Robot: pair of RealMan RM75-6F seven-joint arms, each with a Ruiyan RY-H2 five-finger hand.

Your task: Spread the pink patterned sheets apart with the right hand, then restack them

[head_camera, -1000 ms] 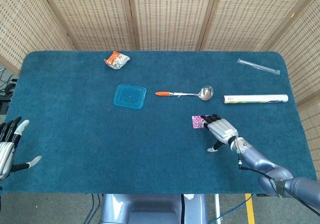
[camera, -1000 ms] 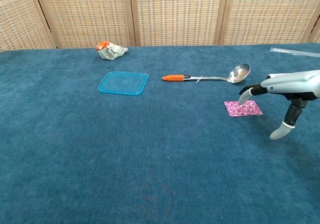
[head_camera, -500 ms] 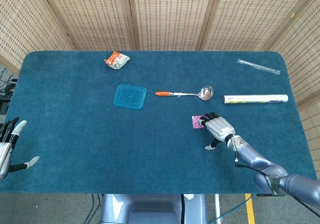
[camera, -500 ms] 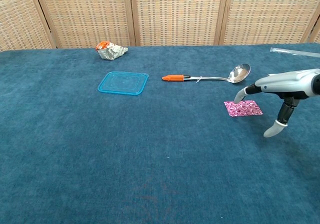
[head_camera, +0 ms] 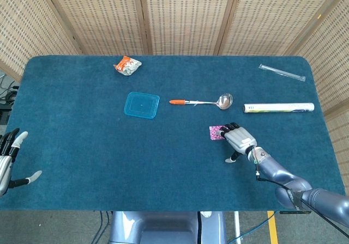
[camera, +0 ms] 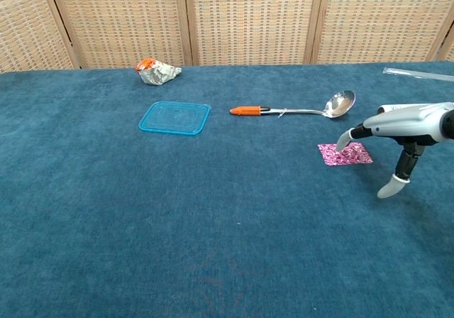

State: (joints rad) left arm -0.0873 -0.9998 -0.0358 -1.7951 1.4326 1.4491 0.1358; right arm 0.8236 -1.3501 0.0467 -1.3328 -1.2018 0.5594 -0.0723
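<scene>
Right hand poised over the pink sheets
Open, empty right hand (camera: 397, 130) hovers above stacked pink sheets (camera: 345, 154); next, fingertips press down and fan them apart.

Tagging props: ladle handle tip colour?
Orange, on the ladle; clearest in the chest view.

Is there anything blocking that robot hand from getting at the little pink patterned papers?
Nothing visible does. The right hand hovers right at the pink patterned sheets, fingertips over their edge, with only bare blue table around them. The ladle lies further back, out of the way.
</scene>
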